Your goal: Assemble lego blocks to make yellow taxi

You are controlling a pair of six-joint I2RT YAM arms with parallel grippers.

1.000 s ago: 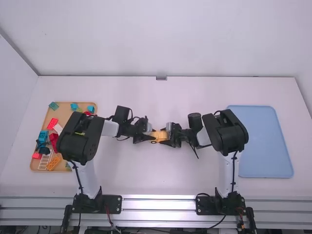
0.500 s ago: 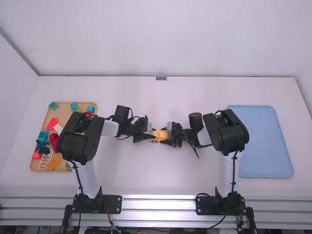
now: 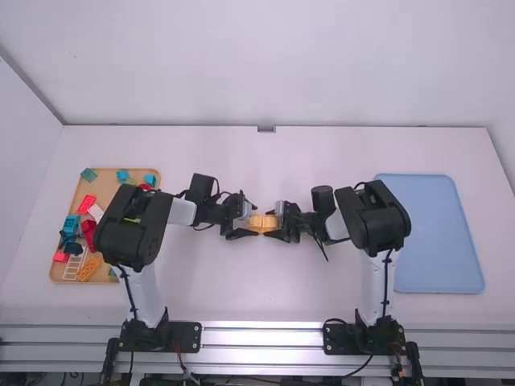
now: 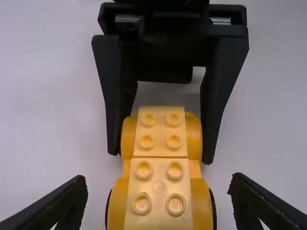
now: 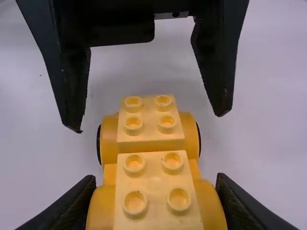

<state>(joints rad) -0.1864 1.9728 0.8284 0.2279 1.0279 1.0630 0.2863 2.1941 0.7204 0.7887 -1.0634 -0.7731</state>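
Room at the sides, blocked ahead

A gap shows between each finger of the left gripper point(image 3: 255, 222) and the yellow block car point(image 4: 158, 186). Directly ahead of it, the right gripper point(image 3: 271, 223), closed on the car's other end, bars the way. White table point(image 3: 261, 165) beyond and nearside of both grippers offers passage.

High view looks down from afar; close wrist views, seemingly facing each other, share yellow blocks point(image 4: 159, 187).
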